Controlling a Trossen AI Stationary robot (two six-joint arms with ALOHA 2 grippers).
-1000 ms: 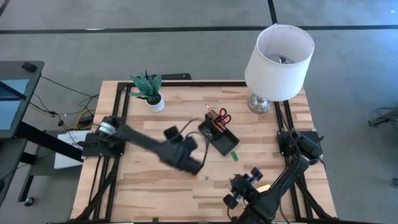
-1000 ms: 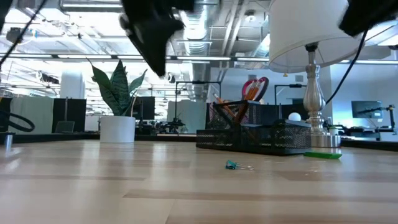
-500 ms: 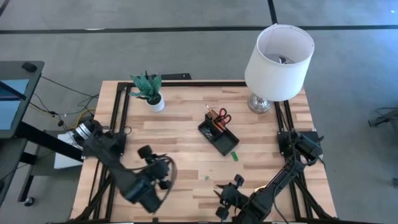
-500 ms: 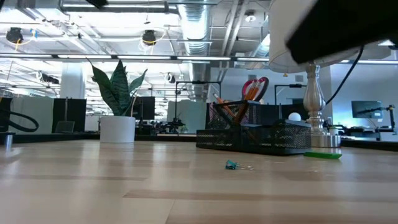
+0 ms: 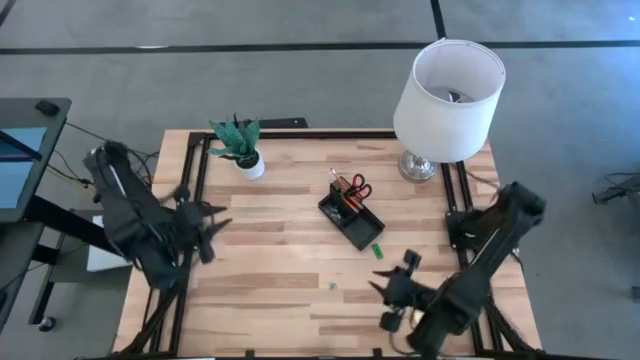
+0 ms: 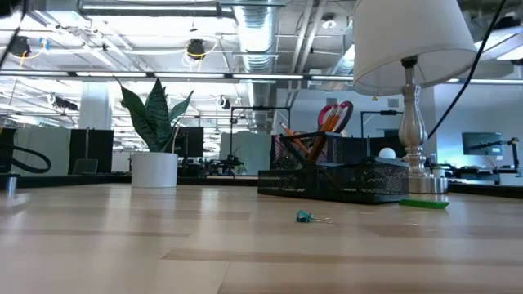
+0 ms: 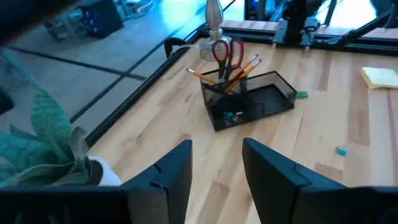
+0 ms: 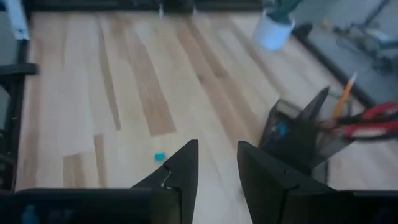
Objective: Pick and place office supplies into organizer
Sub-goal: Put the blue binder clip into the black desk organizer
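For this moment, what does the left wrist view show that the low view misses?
Only the left wrist view shows the yellow sticky-note pad on the table and the left gripper, open and empty. Only the low view shows the lamp's white shade. Both show the black organizer with scissors and pencils, the small teal clip and the plant.

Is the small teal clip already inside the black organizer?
No: in the low view the teal clip lies on the bare table, in front of the organizer and apart from it.

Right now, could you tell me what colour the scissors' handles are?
Red; the scissors show best in the left wrist view.
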